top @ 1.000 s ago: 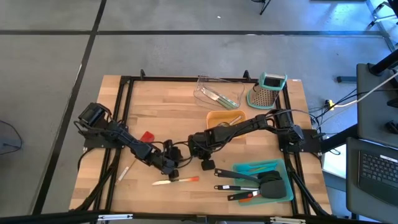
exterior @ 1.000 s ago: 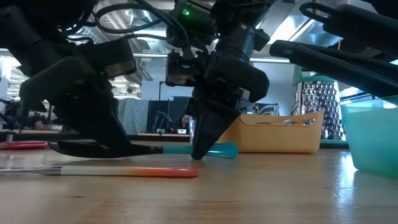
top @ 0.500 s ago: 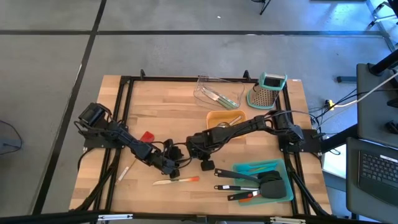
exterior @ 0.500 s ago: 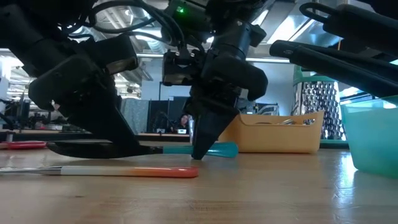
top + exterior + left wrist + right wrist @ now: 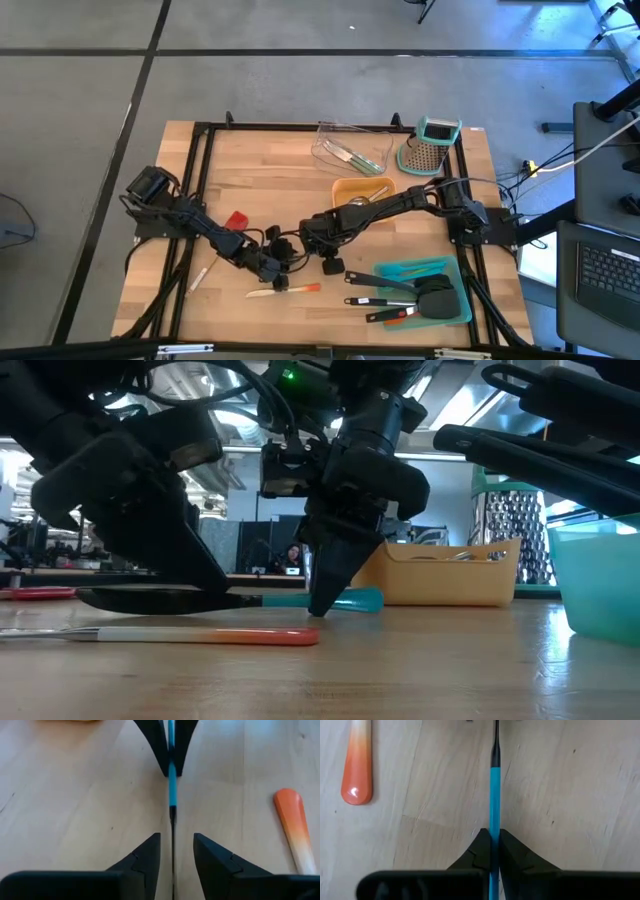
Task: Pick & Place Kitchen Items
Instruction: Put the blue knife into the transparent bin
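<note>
Pinching the blue-handled utensil (image 5: 494, 795) at mid-table, right gripper (image 5: 491, 840) closed on its handle, left gripper (image 5: 173, 847) apart, fingers either side without touching, orange-handled knife (image 5: 284, 291) just beside, bare wood around.

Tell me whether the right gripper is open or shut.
Shut: the right gripper pinches the teal-handled utensil turned on its edge, fingers tight against the handle.

1. High view: overhead, facing straight down on the whole table (image 5: 250, 170) and surrounding floor.
2. Low view: at table-top height, facing level across, very near.
3. Wrist views: close above the table, facing each other; both share the teal-handled utensil (image 5: 172, 780) and the orange handle (image 5: 357, 762).
</note>
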